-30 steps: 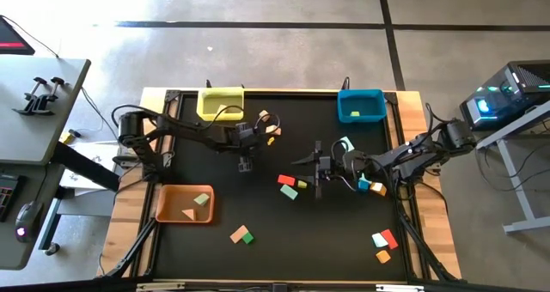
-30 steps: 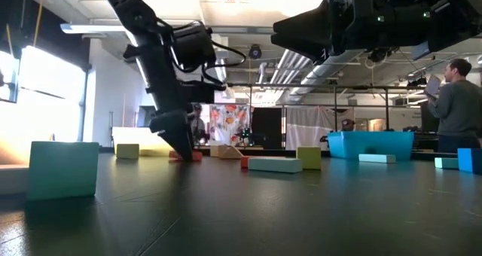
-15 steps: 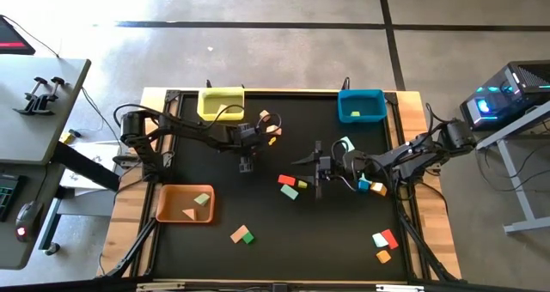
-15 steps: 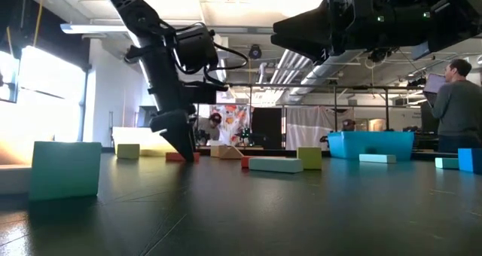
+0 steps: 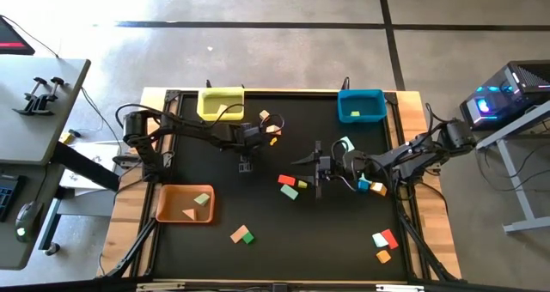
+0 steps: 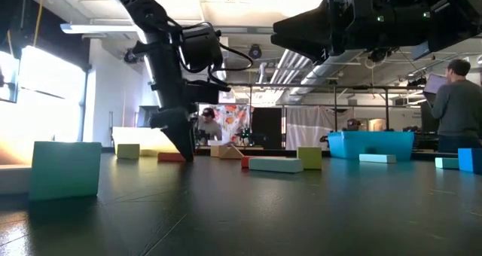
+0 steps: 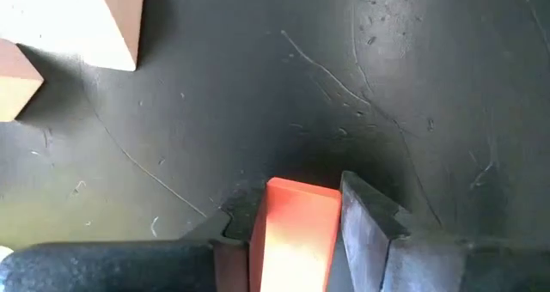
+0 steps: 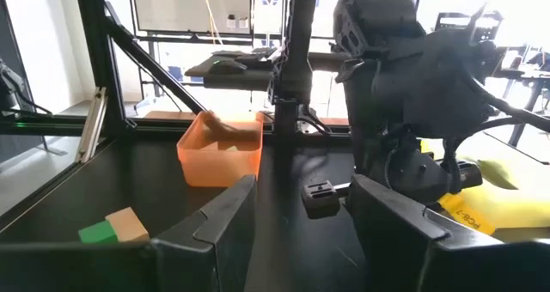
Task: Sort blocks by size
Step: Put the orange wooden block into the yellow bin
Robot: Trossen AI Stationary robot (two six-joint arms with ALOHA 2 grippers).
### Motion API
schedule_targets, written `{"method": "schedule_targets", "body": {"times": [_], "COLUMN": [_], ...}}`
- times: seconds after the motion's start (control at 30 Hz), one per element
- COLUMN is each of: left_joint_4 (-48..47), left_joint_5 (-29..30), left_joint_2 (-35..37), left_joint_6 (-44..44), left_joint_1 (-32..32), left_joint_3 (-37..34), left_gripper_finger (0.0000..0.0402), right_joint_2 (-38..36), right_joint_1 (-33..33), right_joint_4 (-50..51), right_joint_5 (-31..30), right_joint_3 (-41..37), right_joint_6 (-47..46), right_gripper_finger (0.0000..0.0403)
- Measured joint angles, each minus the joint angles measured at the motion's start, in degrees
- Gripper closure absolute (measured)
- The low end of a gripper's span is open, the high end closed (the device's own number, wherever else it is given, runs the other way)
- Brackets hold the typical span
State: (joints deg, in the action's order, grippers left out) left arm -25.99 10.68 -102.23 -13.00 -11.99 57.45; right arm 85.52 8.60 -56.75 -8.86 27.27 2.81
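Open worktop [image 5: 215, 176] spans the high view's centre-left, between the orange bin [image 5: 183, 204] and the left fingers [image 5: 245, 163]. Blocks [image 5: 288, 186] crowd mid-frame beside the right arm [image 5: 404, 159]; lower centre holds only two blocks [image 5: 242, 234].

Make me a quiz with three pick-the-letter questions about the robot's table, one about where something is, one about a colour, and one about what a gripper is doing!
1. Where is the orange bin?
A. near the table's left edge in the high view
B. between the yellow and blue bins
C. under the right arm

2. What colour is the block between the left gripper's fingers?
A. mint
B. red-orange
C. blue

3. How is the right gripper?
A. shut on a yellow block
B. shut on a green block
C. open, holding nothing

Answers:
1. A, the high view shows it by the left edge.
2. B, the left wrist view shows a red-orange block between the dark fingers.
3. C, the right wrist view shows its fingers apart with nothing between them.
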Motion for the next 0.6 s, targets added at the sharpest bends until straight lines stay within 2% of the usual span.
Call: {"method": "schedule_targets", "body": {"times": [0.13, 0.4, 0.6], "left_joint_4": [-1.96, -4.35, -1.76], "left_joint_5": [1.06, 13.32, 17.99], "left_joint_2": [0.72, 4.67, 12.05], "left_joint_6": [-1.27, 1.83, 5.14], "left_joint_1": [0.04, -0.85, -7.57], "left_joint_3": [3.27, 5.84, 3.96], "left_gripper_finger": [0.0309, 0.0309, 0.0309], "right_joint_2": [0.00, 0.00, 0.00], "right_joint_1": [0.00, 0.00, 0.04], "right_joint_4": [0.37, 1.35, 2.34], "right_joint_5": [0.00, 0.00, 0.00], "right_joint_3": [0.00, 0.02, 0.02], "right_joint_6": [0.00, -0.78, -1.55], "right_gripper_finger": [0.0220, 0.0220, 0.0220]}}
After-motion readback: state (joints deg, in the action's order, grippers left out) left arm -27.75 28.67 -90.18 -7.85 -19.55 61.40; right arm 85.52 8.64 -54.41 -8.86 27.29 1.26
